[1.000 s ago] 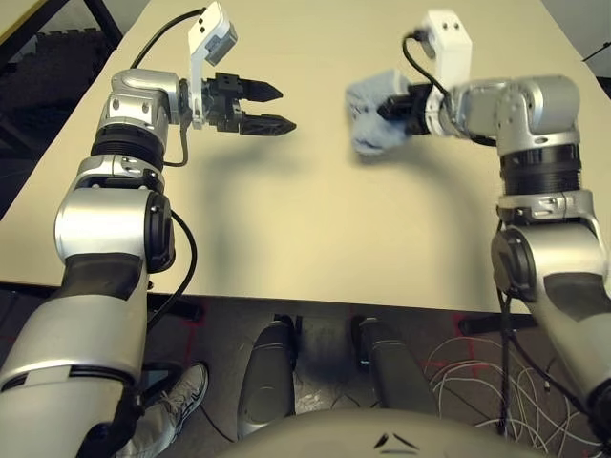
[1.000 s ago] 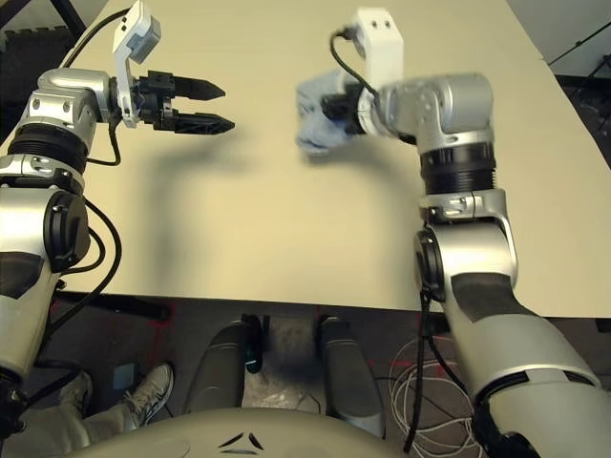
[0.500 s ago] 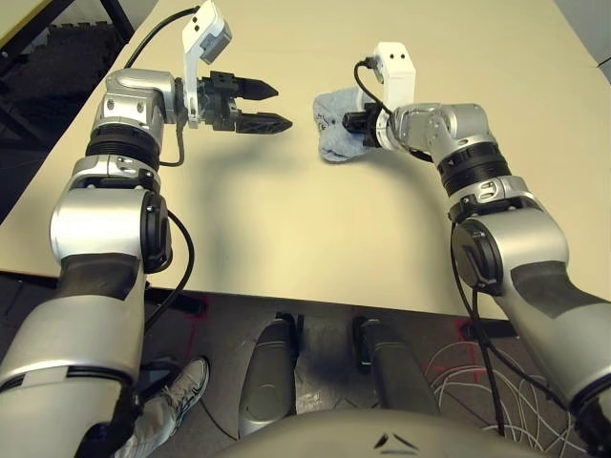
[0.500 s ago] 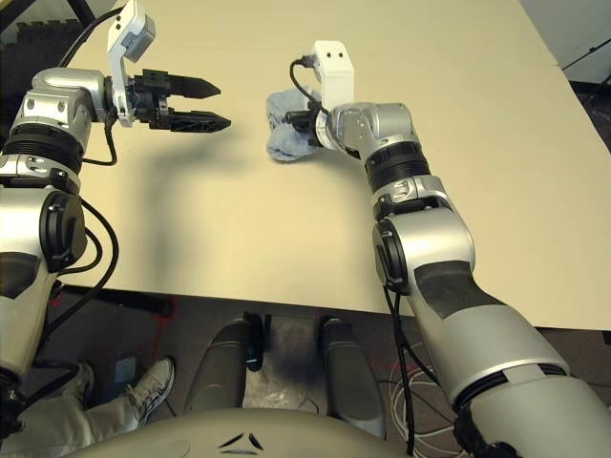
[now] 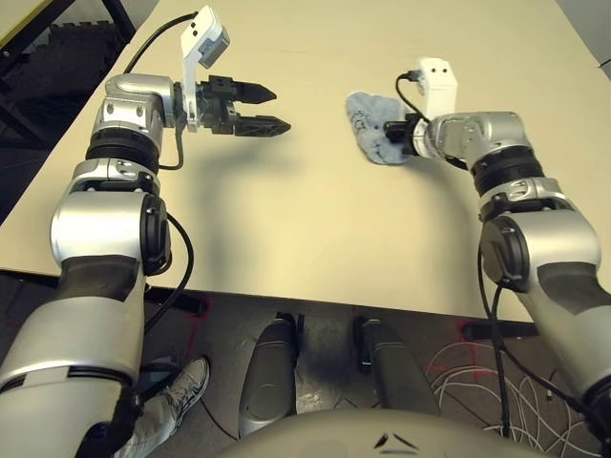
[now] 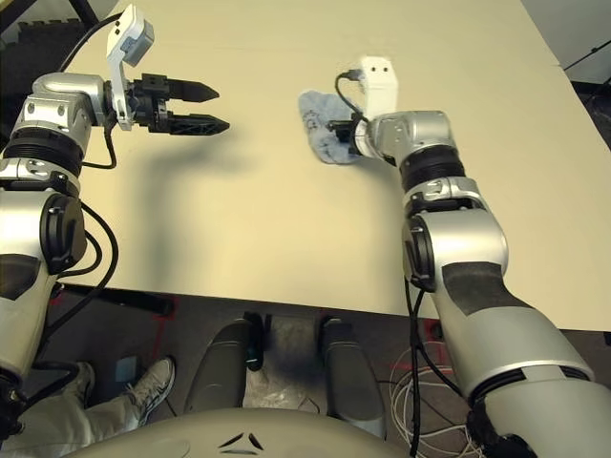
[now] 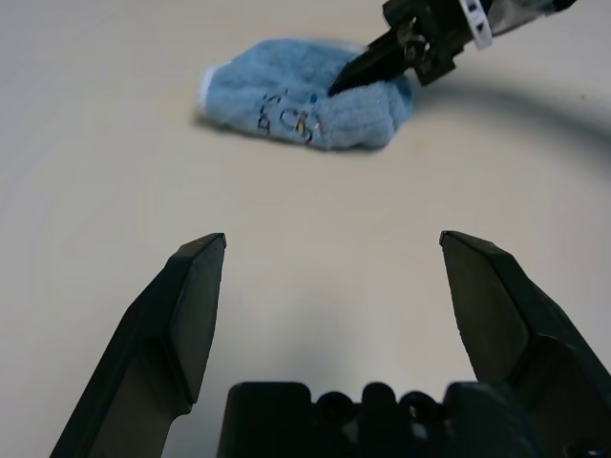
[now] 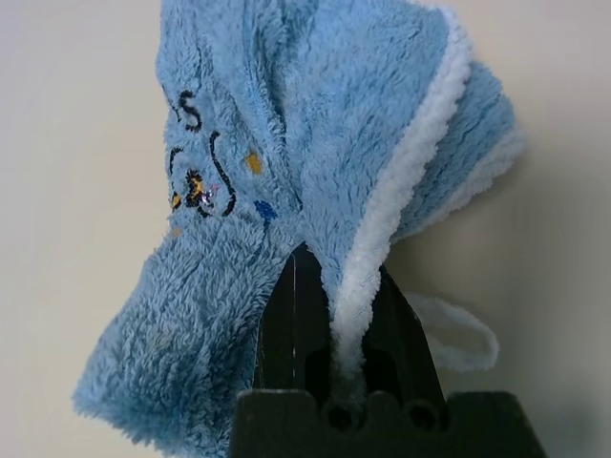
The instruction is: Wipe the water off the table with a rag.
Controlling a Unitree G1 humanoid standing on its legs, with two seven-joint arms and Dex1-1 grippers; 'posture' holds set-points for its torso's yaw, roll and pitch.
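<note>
Right gripper [image 8: 334, 315]: jaws pinched on a fold of the blue terry rag [image 5: 374, 135], white trim edge caught between the fingers. Rag lies bunched on the cream tabletop [image 5: 315, 229], far-centre, dark scribbled embroidery facing the left side. Left gripper [image 5: 270, 109]: jaws spread wide, nothing between them, held above the tabletop, well apart from the rag and pointing toward it. In the left wrist view, the rag [image 7: 305, 100] sits beyond the open fingertips with the right gripper's black fingers [image 7: 368, 67] dug into it.
</note>
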